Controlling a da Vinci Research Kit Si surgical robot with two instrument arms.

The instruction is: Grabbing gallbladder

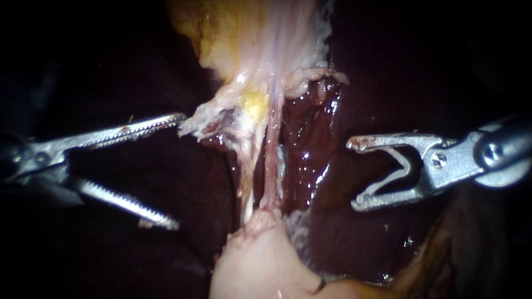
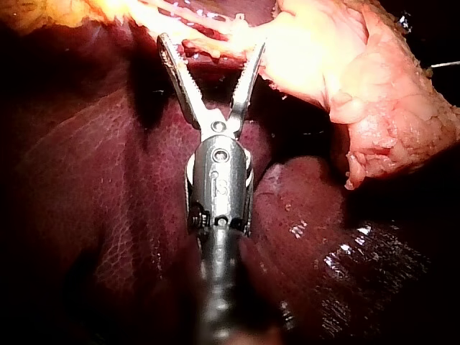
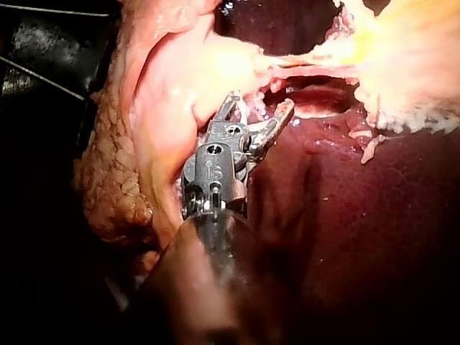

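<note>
The left instrument (image 1: 178,170) is standing with serrated jaws wide apart, gripping nothing; its upper jaw tip is possibly touching the frayed tissue (image 1: 208,119) left of the tubes (image 1: 270,166). The right instrument (image 1: 354,174) is also gaping, with an open clip between its jaws, right of the tubes, over the liver (image 1: 310,160). The gallbladder (image 1: 255,266) is at the tubes' far end. Recommended: steer the left jaws onto the frayed tissue at its lower end, clear of the tubes, taking a full bite
</note>
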